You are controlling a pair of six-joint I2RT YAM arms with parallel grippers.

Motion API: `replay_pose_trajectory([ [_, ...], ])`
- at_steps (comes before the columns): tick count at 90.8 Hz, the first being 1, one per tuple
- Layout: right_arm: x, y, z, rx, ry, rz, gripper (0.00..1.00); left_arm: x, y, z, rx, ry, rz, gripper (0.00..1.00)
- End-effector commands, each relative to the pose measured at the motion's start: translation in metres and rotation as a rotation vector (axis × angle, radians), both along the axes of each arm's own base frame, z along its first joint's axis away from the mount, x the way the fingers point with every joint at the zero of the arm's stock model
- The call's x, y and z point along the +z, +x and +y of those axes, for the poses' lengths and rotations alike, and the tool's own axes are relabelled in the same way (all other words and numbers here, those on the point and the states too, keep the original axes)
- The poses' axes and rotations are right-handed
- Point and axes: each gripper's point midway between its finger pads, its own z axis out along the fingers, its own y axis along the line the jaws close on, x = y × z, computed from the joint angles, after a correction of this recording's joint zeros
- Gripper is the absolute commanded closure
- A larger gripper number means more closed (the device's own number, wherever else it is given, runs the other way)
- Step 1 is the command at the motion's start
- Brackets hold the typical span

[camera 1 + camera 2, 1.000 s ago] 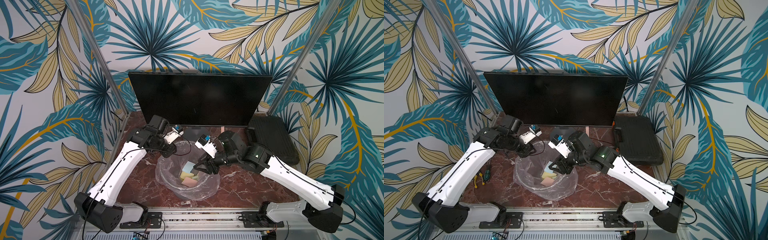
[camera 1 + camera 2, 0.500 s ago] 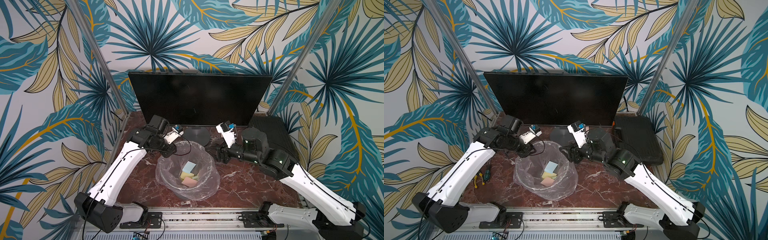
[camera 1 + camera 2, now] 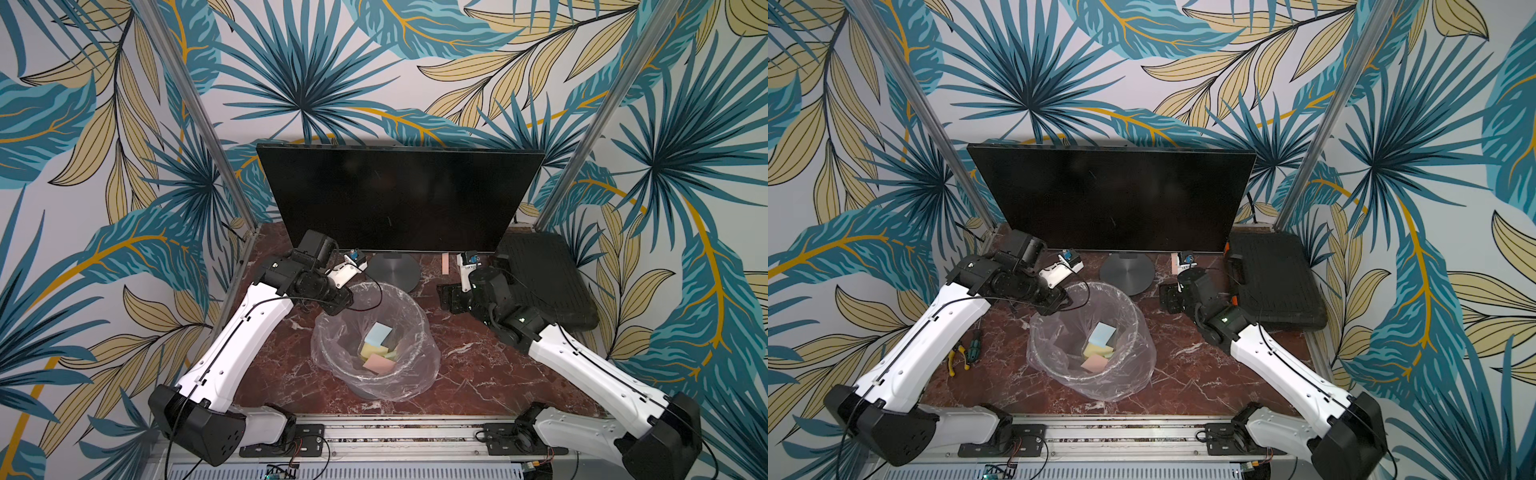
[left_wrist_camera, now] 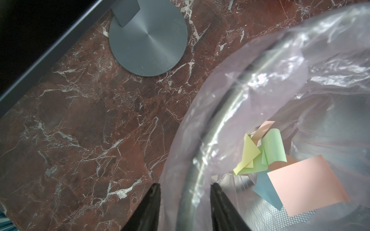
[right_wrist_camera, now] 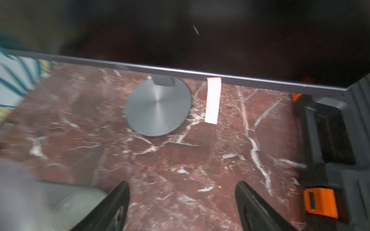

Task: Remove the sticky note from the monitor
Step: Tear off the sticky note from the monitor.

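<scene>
Sticky note [image 5: 213,100], pink, hangs from the lower bezel of the monitor [image 5: 200,40], just beside the base [image 5: 158,108]. Right tool [image 5: 182,184] is open and empty, short of it: align the jaws across the free lower end, pinch, peel downward. Left tool [image 4: 185,185] hovers over the bin [image 4: 220,124] rim.

The wall [image 3: 374,62] is showing teal and tan leaves on pale grey, the table [image 3: 469,365] is looking red-brown with white veins, the monitor [image 3: 399,195] is looking black with a grey base [image 3: 392,270], the sticky note [image 5: 213,100] is showing pale pink.
</scene>
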Motion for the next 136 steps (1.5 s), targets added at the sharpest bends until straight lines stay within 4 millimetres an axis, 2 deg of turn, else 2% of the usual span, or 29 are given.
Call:
replay_pose_trajectory([
  [1,-0.002,0.025,-0.007,-0.059,-0.109,-0.080,0.03,0.001,0.001,-0.002,0.003,-0.009,0.004,0.56],
  [7,-0.015,0.033,-0.005,-0.063,-0.121,-0.084,0.03,0.001,0.001,-0.002,0.004,-0.009,0.001,0.56],
  [28,-0.040,0.068,-0.013,-0.173,-0.114,-0.076,0.06,-0.001,0.001,-0.001,0.003,-0.005,0.004,0.56],
  [48,-0.059,0.085,-0.018,-0.208,-0.137,-0.069,0.10,0.001,0.001,-0.001,0.002,-0.007,-0.001,0.56],
  [103,-0.070,0.105,-0.022,-0.211,-0.126,-0.168,0.14,0.003,-0.001,-0.001,0.000,-0.007,-0.004,0.56],
  [136,-0.081,0.114,-0.027,-0.220,-0.130,-0.166,0.22,0.003,0.000,0.000,0.001,-0.006,-0.008,0.56],
])
